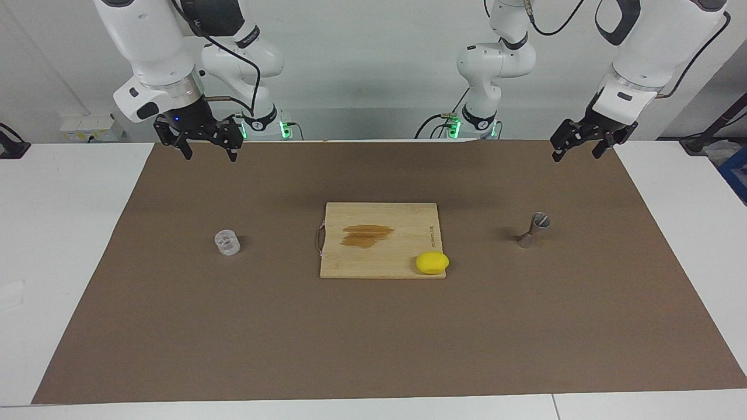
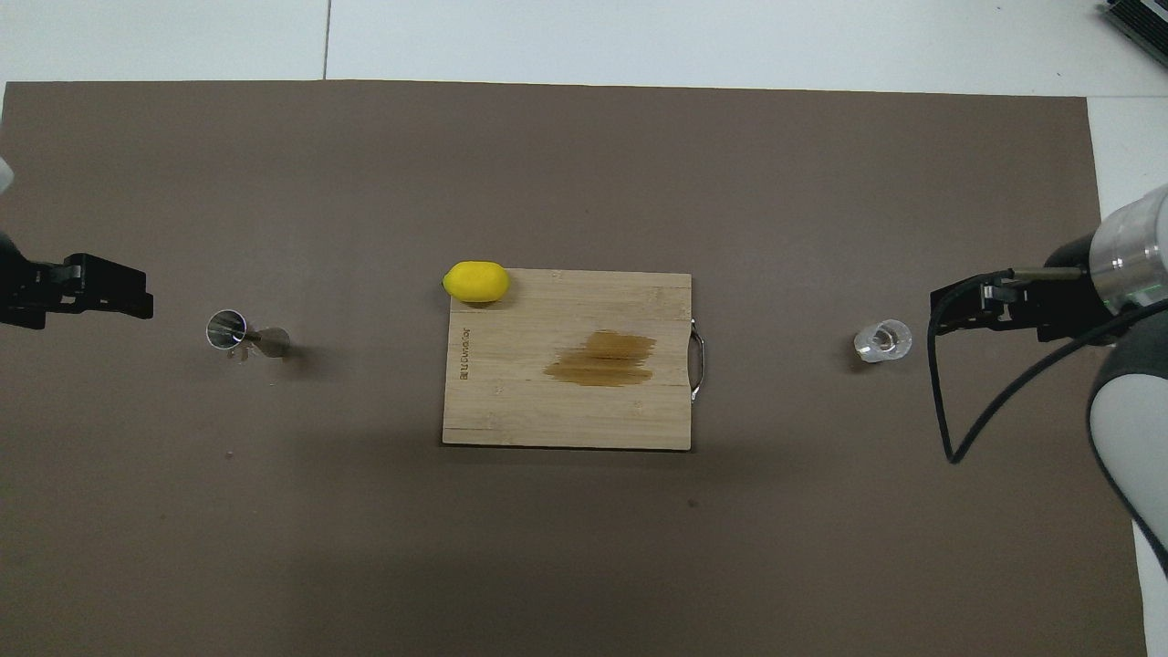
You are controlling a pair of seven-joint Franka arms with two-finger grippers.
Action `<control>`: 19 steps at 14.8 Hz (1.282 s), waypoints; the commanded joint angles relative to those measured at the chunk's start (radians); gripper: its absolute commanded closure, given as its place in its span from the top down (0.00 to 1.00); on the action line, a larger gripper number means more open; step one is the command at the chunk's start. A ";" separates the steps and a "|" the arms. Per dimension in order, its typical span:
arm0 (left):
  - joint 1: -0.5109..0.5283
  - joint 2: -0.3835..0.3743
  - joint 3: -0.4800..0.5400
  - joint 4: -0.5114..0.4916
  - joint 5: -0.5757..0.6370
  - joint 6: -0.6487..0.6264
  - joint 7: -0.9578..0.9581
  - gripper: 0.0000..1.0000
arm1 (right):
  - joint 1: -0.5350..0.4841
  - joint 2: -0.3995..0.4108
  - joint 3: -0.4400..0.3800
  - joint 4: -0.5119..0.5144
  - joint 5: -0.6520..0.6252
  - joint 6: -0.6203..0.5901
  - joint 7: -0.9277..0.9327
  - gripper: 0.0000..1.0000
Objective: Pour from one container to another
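Brown matting covers the table (image 1: 64,233). Clear cup (image 1: 227,242) and jigger (image 1: 534,230) are stood well apart at opposite ends, one per arm. Right end effector (image 1: 208,153) and left end effector (image 1: 578,150) are held raised, wide, empty.

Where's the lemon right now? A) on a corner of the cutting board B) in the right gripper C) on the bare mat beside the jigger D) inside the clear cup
A: the lemon sits on a corner of the cutting board, at the board's end toward the left arm, touched by no gripper.
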 commanded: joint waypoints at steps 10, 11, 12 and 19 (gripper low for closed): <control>-0.022 -0.030 0.006 -0.038 0.023 0.035 -0.019 1.00 | -0.010 -0.014 0.004 -0.016 0.004 0.003 0.010 1.00; -0.022 -0.036 0.004 -0.057 0.022 0.058 -0.020 1.00 | -0.010 -0.014 0.004 -0.016 0.004 0.003 0.010 1.00; -0.023 -0.045 0.004 -0.072 0.022 0.073 -0.020 1.00 | -0.010 -0.014 0.004 -0.016 0.004 0.003 0.010 1.00; -0.022 -0.128 0.004 -0.308 0.022 0.311 -0.008 1.00 | -0.010 -0.014 0.004 -0.016 0.004 0.003 0.010 1.00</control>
